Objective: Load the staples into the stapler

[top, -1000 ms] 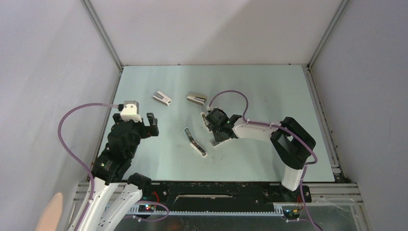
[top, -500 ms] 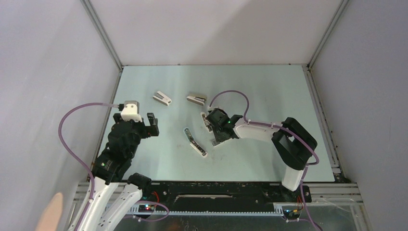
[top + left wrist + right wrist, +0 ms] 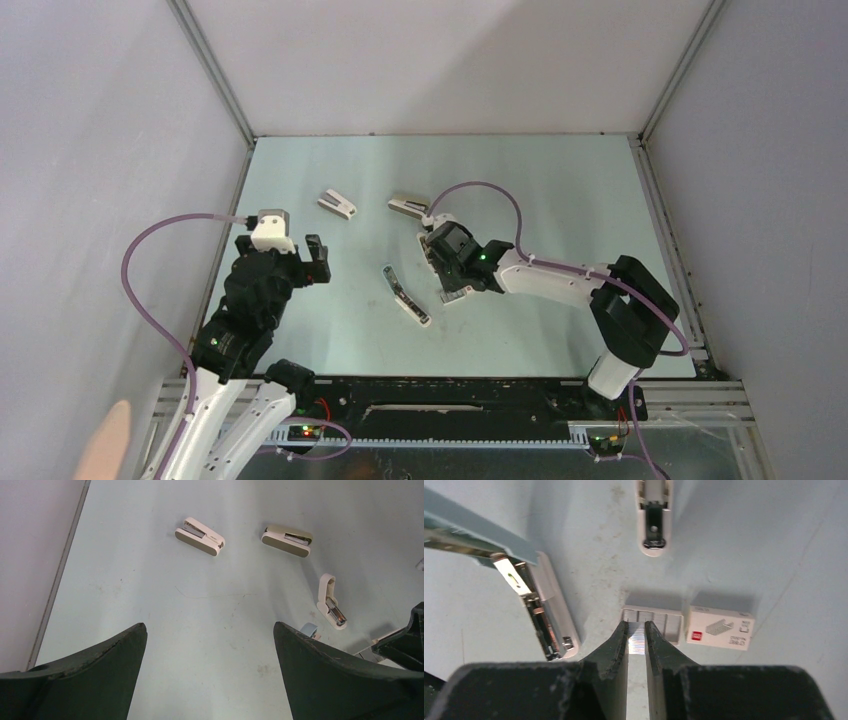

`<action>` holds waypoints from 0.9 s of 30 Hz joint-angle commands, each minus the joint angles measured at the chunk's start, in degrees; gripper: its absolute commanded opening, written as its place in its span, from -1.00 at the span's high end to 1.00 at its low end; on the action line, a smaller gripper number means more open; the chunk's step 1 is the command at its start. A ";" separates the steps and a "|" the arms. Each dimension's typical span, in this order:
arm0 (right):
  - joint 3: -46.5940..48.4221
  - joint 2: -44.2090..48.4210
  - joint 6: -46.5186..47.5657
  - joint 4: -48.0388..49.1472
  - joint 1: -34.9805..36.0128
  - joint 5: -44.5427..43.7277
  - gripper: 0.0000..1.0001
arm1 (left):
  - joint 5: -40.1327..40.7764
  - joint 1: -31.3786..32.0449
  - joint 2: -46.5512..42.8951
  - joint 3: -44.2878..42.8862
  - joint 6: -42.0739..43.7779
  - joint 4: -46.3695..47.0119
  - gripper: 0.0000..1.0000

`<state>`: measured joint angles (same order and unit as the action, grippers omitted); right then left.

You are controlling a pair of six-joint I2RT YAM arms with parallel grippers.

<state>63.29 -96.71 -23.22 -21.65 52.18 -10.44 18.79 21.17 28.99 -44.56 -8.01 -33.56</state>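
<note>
**Right fingers closed on a strip from the tray**

Since a second ago the right arm has stretched out flatter, its elbow swinging out toward the table's right edge. Its right gripper (image 3: 636,626) has narrowed to a slit over the grey tray (image 3: 659,618). The left arm has not shifted.

Both jaws now pinch a silvery strip of staples (image 3: 636,644) just above that tray, which is slid out of the staple box (image 3: 719,628). The stapler (image 3: 549,616) lies opened just left of the tray, apart from it, with its metal channel exposed. The left gripper (image 3: 210,627) hangs spread to its widest, holding nothing, well apart from the stapler.

The grip looks to be on a thin edge, so the strip could twist, slip out or snap in two on the lift. The light tray has stayed behind on the table. The stapler rests loose (nothing steadies it) and could skid if the strip is pushed into the channel at an angle.

Nearby lie a small white stub (image 3: 653,515) and two wedge-shaped staplers (image 3: 200,536), all clear of the work. The table (image 3: 560,190) is pale green, scuffed and faintly stained, closed in by plain pale walls on metal framing.
</note>
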 commanded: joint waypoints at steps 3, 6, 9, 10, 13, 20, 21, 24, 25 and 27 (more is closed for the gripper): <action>0.26 0.62 3.67 8.16 4.83 2.54 0.72 | 0.21 -0.75 -0.38 0.28 -0.25 1.79 -1.00; 0.26 -0.80 4.53 10.78 6.64 3.62 0.72 | 0.29 -0.86 -0.52 0.26 -0.34 1.89 -0.99; 0.26 -1.78 4.91 12.88 8.09 4.61 0.72 | 0.47 -0.95 -0.55 0.26 -0.34 1.83 -0.99; 0.26 -2.11 5.08 13.36 8.47 4.75 0.72 | 0.53 -0.95 -0.60 0.31 -0.34 1.77 -0.99; 0.26 -3.17 5.34 14.53 9.40 5.07 0.72 | 0.63 -1.04 -0.76 0.32 -0.42 1.76 -0.99; 0.26 -5.53 6.03 15.30 10.03 4.24 0.72 | 0.53 -1.04 -0.74 0.41 -0.43 1.88 -1.00; 0.26 -5.66 6.33 15.19 10.03 4.06 0.72 | 0.48 -1.04 -0.70 0.40 -0.43 1.87 -0.99; 0.26 -5.92 7.04 14.95 10.14 3.18 0.72 | 0.65 -1.13 -0.69 0.35 -0.43 1.84 -0.99; 0.26 -5.88 7.32 14.82 10.20 2.98 0.72 | 0.65 -1.13 -0.69 0.35 -0.43 1.90 -0.99; 0.24 -6.00 7.69 14.63 10.28 2.59 0.72 | 0.57 -1.13 -0.68 0.35 -0.43 1.92 -0.99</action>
<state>63.24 -102.24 -17.21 -8.84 61.93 -6.15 18.85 20.58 28.69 -44.56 -8.05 -33.56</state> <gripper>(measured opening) 0.167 0.996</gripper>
